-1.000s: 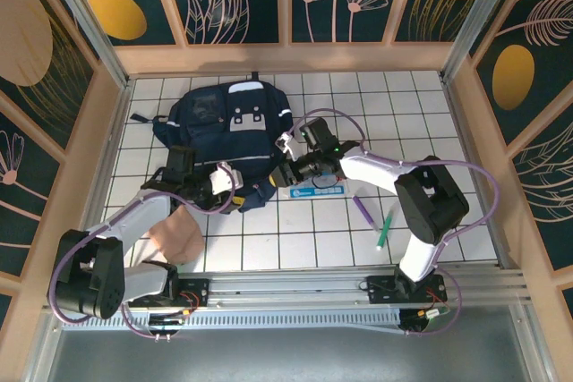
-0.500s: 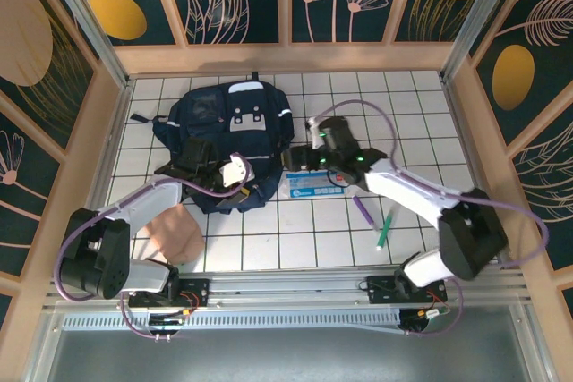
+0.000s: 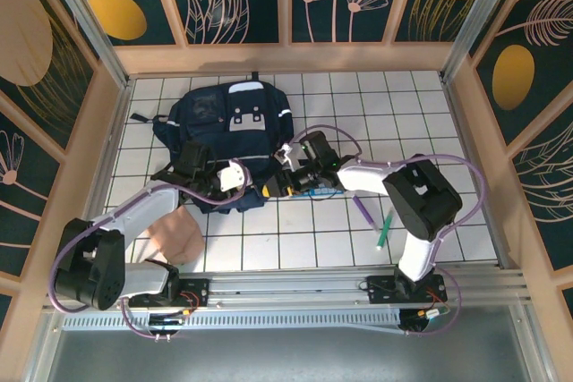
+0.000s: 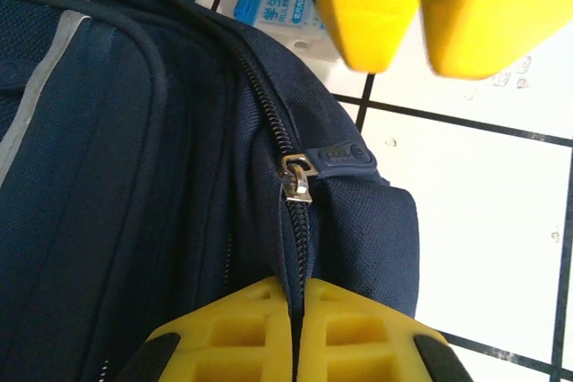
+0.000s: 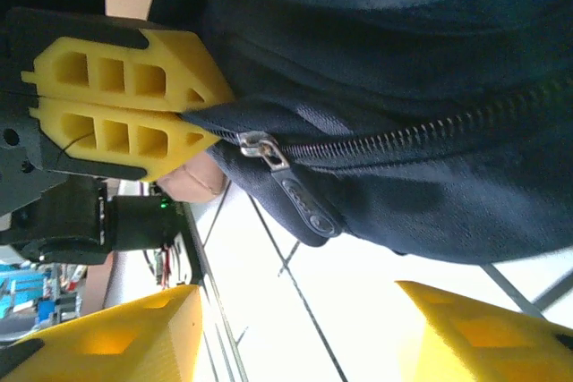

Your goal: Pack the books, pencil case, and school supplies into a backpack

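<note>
Left gripper (image 5: 201, 114) clamped on backpack (image 5: 403, 60) seam, right gripper (image 5: 295, 310) jaws apart; it should pinch zipper pull (image 5: 304, 203) at its 12 o'clock squarely, fabric taut.

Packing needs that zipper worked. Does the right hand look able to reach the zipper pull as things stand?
Probably yes: the right hand is open, facing the zipper pull with nothing between, while the left hand pinches the backpack seam beside it.
</note>
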